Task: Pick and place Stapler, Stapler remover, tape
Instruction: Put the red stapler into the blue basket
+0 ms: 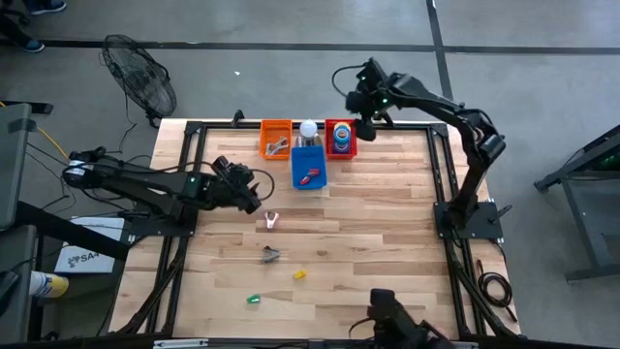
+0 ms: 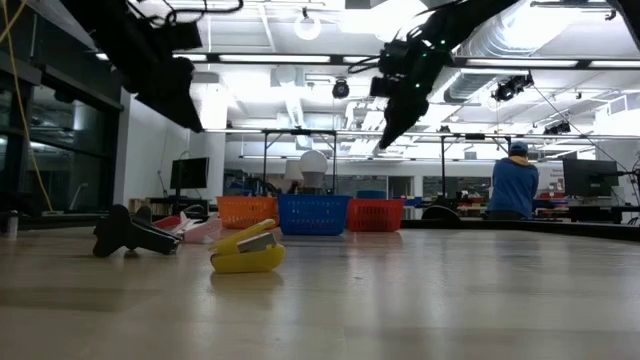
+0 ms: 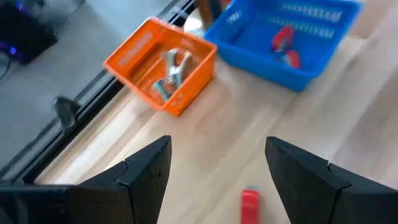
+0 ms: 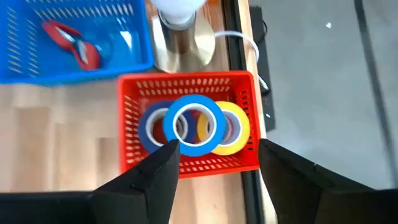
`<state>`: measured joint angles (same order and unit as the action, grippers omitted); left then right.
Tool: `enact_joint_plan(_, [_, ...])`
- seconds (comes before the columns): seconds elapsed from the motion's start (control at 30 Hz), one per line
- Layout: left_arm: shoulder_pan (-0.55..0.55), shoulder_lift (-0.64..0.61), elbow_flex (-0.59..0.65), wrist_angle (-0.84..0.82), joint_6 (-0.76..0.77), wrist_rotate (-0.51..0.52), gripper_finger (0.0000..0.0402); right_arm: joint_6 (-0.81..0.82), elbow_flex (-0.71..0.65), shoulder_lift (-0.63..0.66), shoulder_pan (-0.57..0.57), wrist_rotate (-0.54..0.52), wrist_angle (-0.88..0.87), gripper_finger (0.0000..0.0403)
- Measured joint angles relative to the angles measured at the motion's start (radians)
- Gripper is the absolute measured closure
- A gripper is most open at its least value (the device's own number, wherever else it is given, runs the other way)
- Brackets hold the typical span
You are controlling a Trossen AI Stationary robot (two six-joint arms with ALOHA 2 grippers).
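Observation:
Three small baskets stand at the far edge: orange (image 1: 276,139), blue (image 1: 308,167) and red (image 1: 340,139). The red basket (image 4: 189,165) holds tape rolls, two blue (image 4: 194,124) and one yellow (image 4: 236,127), lying flat, one blue roll on top of the other two. My right gripper (image 4: 217,149) hangs open above this basket, nothing between its fingers. My left gripper (image 3: 217,143) is open over the table's left middle, above a small red-and-white thing (image 1: 271,220). A yellow stapler (image 2: 247,250) lies on the near table.
The blue basket holds a red claw-like tool (image 4: 71,43); the orange one holds silvery metal pieces (image 3: 171,74). A white lamp (image 1: 308,129) stands behind the blue basket. A dark tool (image 1: 270,254) and a green piece (image 1: 253,301) lie near the front. People stand far behind.

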<state>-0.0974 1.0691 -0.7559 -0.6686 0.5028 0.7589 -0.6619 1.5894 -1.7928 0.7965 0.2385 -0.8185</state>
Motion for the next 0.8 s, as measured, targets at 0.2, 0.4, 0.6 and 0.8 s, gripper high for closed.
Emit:
enact_joint_plan(0.2, [0.102, 0.0, 0.005, -0.01, -0.001, -0.08, 0.0147, 0.003, 0.0, 0.016, 0.036, 0.109, -0.023, 0.0195])
enact_joint_plan(0.4, [0.189, 0.0, 0.1, 0.043, 0.007, -0.188, 0.0147, -0.012, -0.069, 0.037, 0.049, 0.111, 0.012, 0.0195])
enact_joint_plan(0.6, [0.263, 0.0, 0.174, 0.12, 0.012, -0.274, 0.0147, 0.006, -0.239, 0.162, 0.069, 0.107, 0.167, 0.0195])
enact_joint_plan(0.8, [0.332, 0.009, 0.215, 0.142, 0.038, -0.332, 0.0147, 0.037, -0.498, 0.351, 0.048, 0.065, 0.379, 0.0195])
